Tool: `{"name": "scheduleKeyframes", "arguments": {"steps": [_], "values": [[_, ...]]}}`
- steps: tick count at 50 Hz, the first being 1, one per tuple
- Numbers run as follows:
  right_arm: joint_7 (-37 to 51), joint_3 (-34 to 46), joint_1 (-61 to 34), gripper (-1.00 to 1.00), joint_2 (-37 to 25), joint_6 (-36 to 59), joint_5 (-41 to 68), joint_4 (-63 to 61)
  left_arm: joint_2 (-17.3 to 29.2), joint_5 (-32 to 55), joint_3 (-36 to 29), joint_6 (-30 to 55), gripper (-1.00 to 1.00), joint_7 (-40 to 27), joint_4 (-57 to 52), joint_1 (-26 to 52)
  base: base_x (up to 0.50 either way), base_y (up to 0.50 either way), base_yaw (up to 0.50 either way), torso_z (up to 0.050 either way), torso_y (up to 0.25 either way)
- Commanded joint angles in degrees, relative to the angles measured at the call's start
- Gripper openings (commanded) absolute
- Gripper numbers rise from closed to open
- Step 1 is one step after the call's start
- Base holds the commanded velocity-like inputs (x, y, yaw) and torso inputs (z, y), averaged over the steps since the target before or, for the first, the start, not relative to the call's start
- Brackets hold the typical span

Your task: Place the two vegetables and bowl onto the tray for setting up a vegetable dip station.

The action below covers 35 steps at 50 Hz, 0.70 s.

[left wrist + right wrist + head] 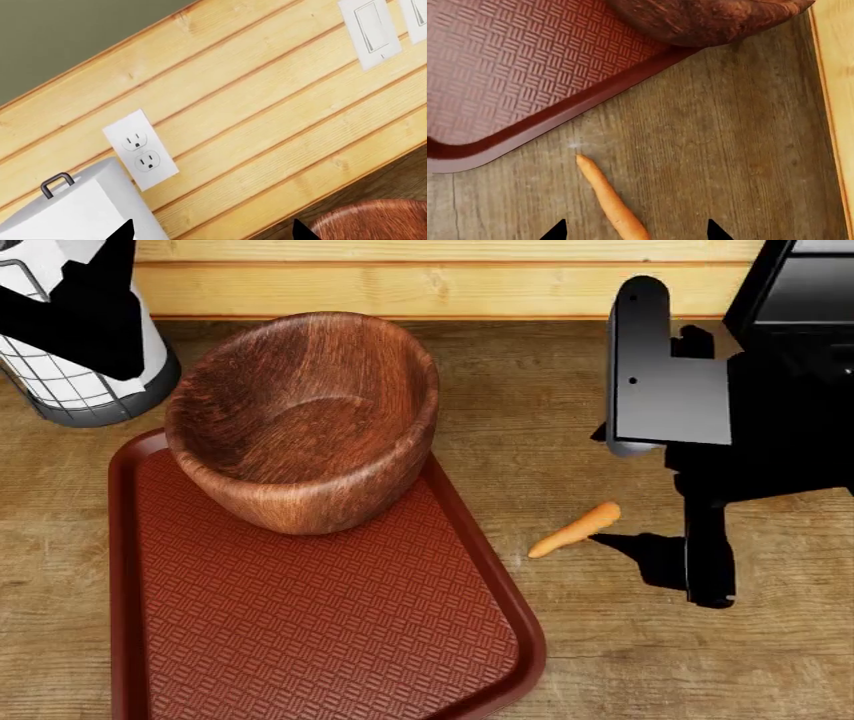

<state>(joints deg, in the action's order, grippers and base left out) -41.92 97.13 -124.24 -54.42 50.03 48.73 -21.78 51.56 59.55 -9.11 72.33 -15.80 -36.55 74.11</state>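
Bowl (304,420): already on tray (320,640)
Carrot (610,200): on counter beside tray — awaiting pickup
Right gripper (635,231): fingers apart, empty, beside carrot
Left gripper (212,231): fingers apart, empty

The wood bench (601,640) holds a red tray (320,630), a carrot (575,529) just beside it, and a white wire can (74,385).
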Motion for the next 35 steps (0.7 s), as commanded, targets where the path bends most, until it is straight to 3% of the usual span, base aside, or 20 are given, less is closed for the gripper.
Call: {"name": "scheduleKeyframes", "arguments": {"steps": [1, 35], "values": [[-0.71, 0.36, 1.71, 1.0, 0.71, -0.39, -0.36, 0.08, 0.11, -0.17, -0.33, -0.59, 1.0, -0.05, 0.2, -0.5, 0.0, 0.0, 0.0, 0.0, 0.0], [0.31, 0.63, 6.8, 1.0, 4.38, -1.6, -1.74, 5.18, 0.69, 0.51, -0.03, -1.72, 1.0, -0.62, 0.32, -1.68, 0.0, 0.0, 0.0, 0.0, 0.0]]}}
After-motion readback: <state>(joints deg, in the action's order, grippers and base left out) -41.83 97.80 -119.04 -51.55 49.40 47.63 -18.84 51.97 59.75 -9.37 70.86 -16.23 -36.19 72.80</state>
